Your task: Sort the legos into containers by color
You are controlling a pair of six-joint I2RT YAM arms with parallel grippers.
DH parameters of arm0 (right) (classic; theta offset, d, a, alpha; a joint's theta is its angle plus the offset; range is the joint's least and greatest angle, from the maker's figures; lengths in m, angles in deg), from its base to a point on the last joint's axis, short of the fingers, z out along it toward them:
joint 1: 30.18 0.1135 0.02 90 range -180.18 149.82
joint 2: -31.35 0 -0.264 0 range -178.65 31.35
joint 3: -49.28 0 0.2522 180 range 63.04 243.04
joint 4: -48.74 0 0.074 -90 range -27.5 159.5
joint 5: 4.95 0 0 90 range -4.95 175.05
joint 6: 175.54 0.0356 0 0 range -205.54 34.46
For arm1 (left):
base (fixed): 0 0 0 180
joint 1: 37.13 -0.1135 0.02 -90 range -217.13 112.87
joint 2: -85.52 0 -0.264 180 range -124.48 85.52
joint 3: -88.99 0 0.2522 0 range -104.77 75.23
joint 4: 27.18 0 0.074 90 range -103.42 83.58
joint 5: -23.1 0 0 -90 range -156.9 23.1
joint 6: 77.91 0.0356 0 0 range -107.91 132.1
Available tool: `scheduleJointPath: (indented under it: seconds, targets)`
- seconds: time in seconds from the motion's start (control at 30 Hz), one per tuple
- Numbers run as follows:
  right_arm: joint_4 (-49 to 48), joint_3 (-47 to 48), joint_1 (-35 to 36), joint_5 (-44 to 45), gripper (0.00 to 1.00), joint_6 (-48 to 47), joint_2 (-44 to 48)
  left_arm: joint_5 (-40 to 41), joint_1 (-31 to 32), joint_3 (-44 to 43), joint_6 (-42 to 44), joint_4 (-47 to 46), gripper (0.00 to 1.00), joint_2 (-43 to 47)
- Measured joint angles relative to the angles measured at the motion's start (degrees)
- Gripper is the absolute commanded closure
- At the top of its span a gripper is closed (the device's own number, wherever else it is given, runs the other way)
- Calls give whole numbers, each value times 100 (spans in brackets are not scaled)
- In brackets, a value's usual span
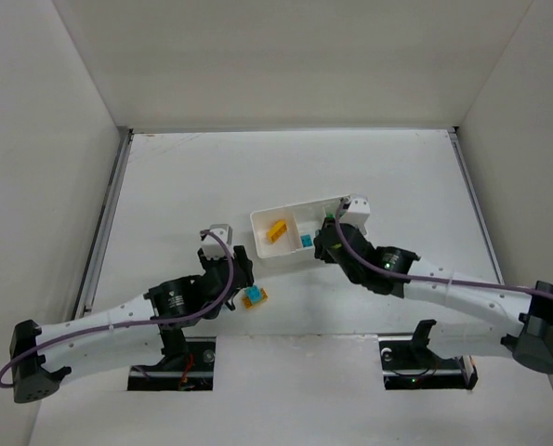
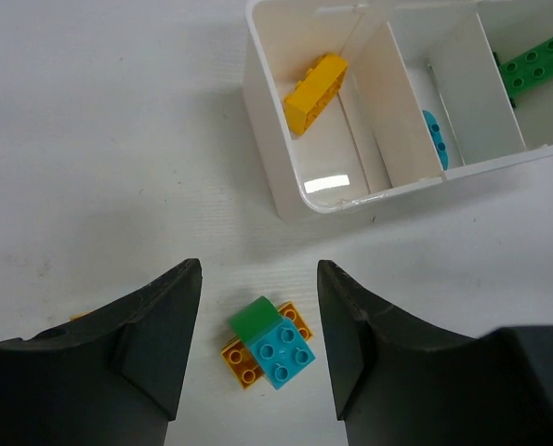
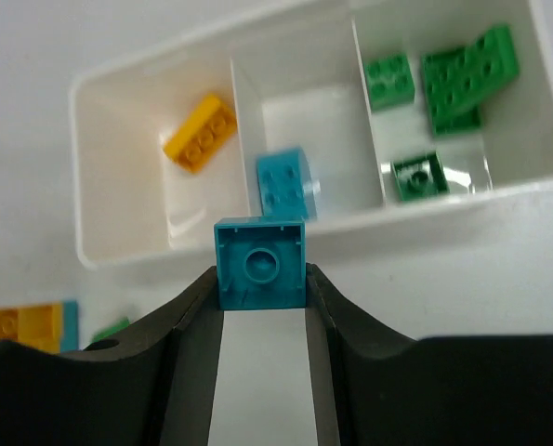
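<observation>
I'm mid-delivery. My right gripper (image 3: 260, 279) pinches a cyan brick (image 3: 260, 265) at the tray's (image 3: 499, 190) near wall, facing the middle compartment (image 3: 332, 111), where a matching brick (image 3: 285, 181) lies. Next I should carry it farther over that bay and release. My left gripper (image 2: 257, 279) stands open, held well above the table, clear of the orange-cyan-green stack (image 2: 267, 346) near-left of the tray.

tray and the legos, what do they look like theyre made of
The tray looks like thin glossy white plastic: a bright glare sits on its floor. The legos look like hard moulded plastic, smooth with a slight sheen: crisp studs on the yellow brick, a hollow underside on the cyan brick. Judged by look alone.
</observation>
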Motion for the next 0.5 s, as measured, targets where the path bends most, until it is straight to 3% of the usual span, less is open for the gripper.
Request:
scheduleJointPath:
  seconds: [0.17, 0.5]
  targets:
    - [-809, 236, -822, -350, 77, -704, -706, -4, -4, 101, -2, -44, 50, 197]
    - [-1526, 348, -1403, -966, 41, -1283, -1519, -24, -125, 151, -2, -74, 50, 313]
